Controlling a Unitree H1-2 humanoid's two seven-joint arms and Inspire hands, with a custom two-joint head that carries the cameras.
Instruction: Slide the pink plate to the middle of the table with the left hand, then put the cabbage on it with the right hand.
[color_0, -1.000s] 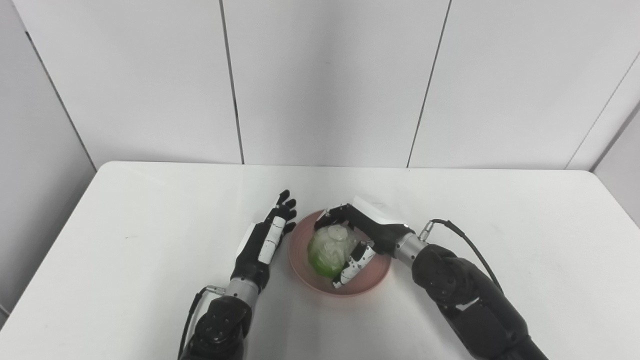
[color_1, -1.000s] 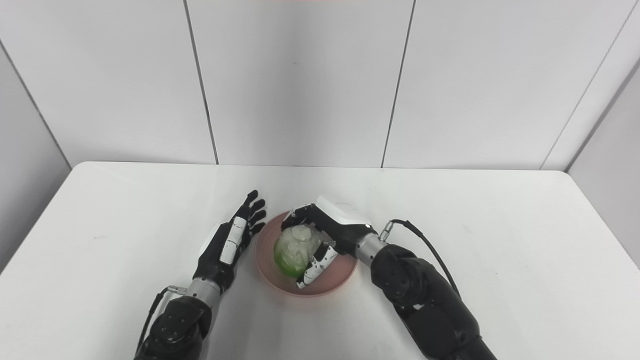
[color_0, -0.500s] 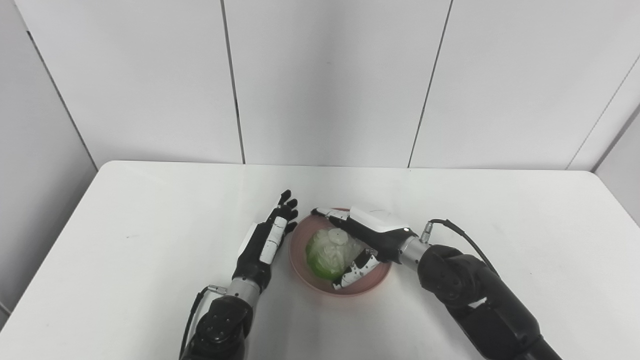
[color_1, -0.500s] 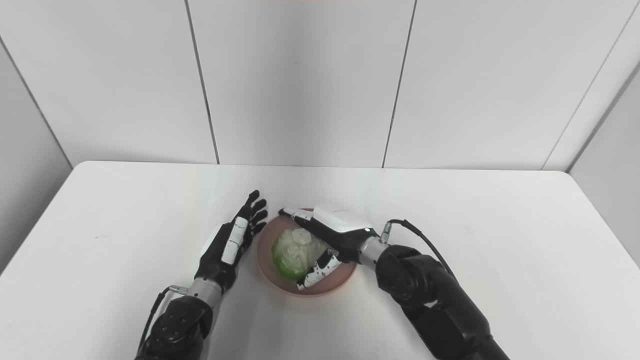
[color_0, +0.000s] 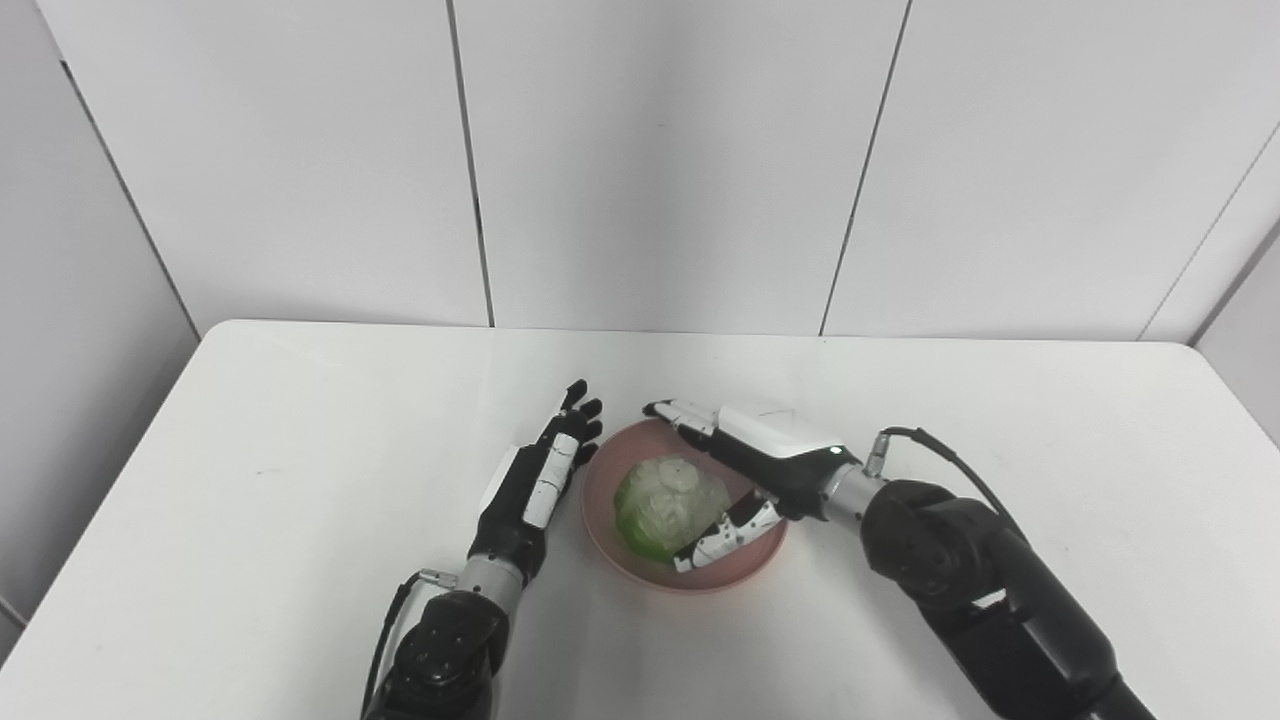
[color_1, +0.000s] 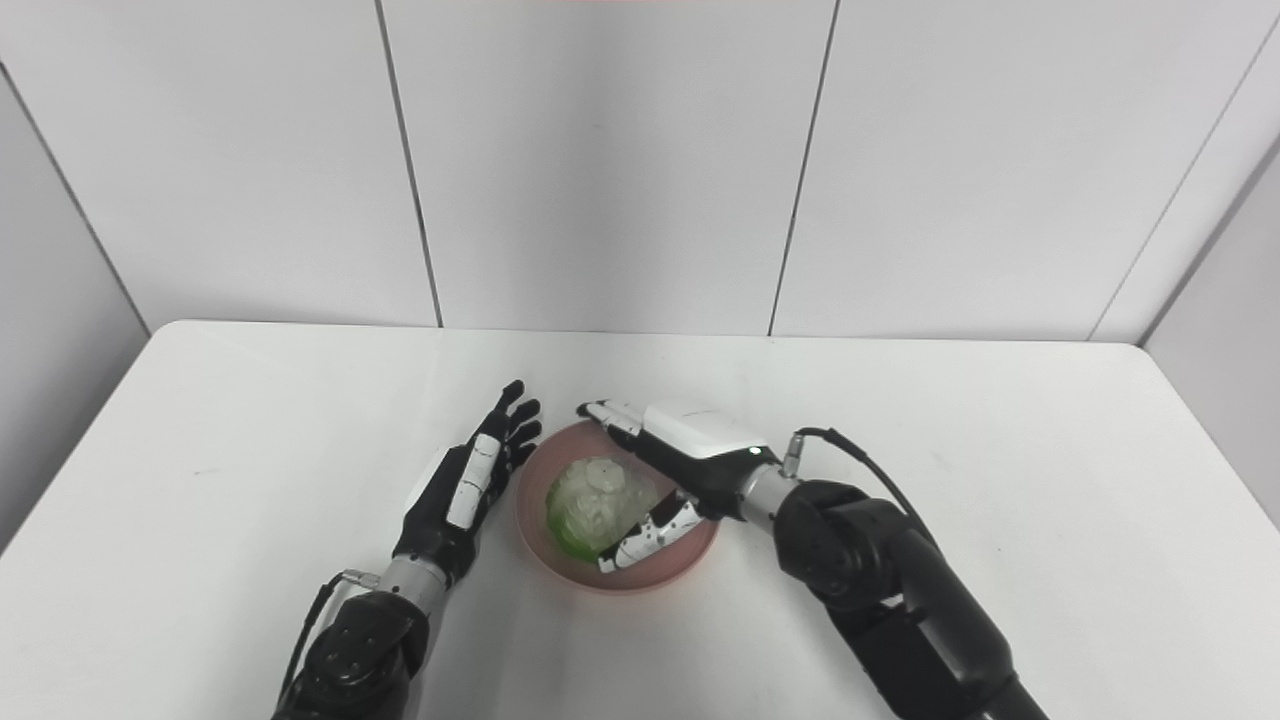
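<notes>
Cabbage sitting on the pink plate, mid-counter!

The cabbage (color_0: 662, 503) lies on the pink plate (color_0: 750, 560) on the white counter (color_0: 300, 420). The right robot hand (color_0: 760, 465) is spread wide around it, gripping nothing; the left robot hand (color_0: 535, 480) is turned on its side, fingers extended, just beside the plate's left rim.

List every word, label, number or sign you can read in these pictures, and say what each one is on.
None can be read: no words, numbers, brands or signs show.
The pink plate, the cabbage and the table are plain.
The left hand and right hand have white panels with no print that I can make out.
</notes>
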